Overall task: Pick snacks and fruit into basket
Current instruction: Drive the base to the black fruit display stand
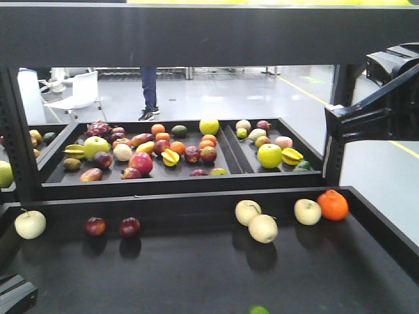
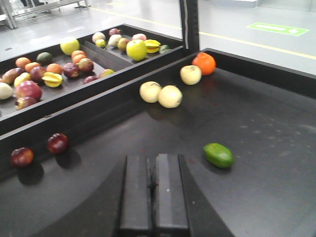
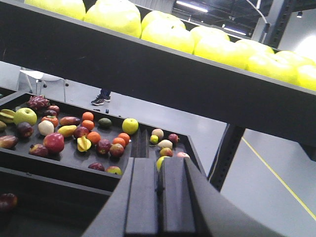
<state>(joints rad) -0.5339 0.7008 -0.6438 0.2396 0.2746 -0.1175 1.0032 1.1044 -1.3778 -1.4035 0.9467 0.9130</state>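
Just ahead and right of the left gripper [image 2: 153, 163], closed on nothing, lies a green avocado [image 2: 218, 155], long axis slanting; the right gripper [image 3: 159, 163], likewise closed, seems farther.

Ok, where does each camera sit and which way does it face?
Front view: on the robot's body, facing forward over the near tray to the far fruit tray; right arm visible.
Left wrist: above the shut left end effector, looking down at the avocado and orange.
Right wrist: behind the shut right end effector, tilted up toward the upper shelf.
Front and left wrist share the orange.
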